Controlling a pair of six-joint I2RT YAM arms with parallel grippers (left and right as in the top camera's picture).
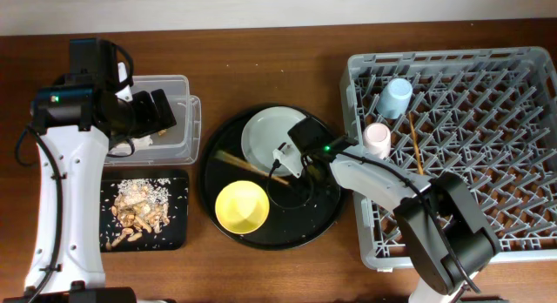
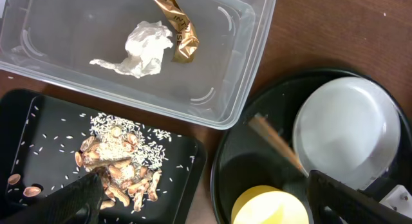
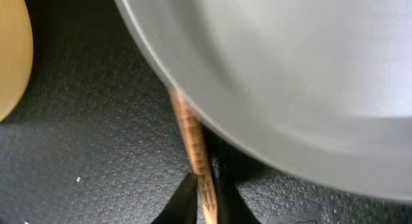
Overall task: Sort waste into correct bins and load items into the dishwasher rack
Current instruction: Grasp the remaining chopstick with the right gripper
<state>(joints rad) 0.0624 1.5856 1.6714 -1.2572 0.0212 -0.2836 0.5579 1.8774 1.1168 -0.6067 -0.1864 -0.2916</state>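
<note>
1. A brown wooden bench (image 1: 261,50) carries everything.
2. The chopstick (image 3: 190,137) lies on the round black tray (image 1: 322,212), long axis running far-left to near-right, passing under the plate (image 3: 290,69) rim.
3. The right end effector (image 3: 206,198), jaws narrow, pinches its near-right end.
4. The left end effector (image 2: 205,179), spread wide, hangs well apart by the clear tub (image 2: 64,31); the right arm is nearer.

cups: two, pink cup (image 1: 378,139) and light blue cup (image 1: 394,97)
bowls: just one, yellow bowl (image 1: 241,207)
plates: one, grey-blue plate (image 1: 268,136)
chopsticks: two (split up!), tray chopstick (image 1: 239,162), rack chopstick (image 1: 416,142)
bins: two, clear tub (image 1: 181,87), flat black tray (image 1: 177,233)
waste: one tissue (image 2: 143,49), one wrapper (image 2: 179,28), one heap of food scraps (image 2: 119,166)
racks: one, dishwasher rack (image 1: 496,120)
round trays: one, round black tray (image 1: 296,220)
</note>
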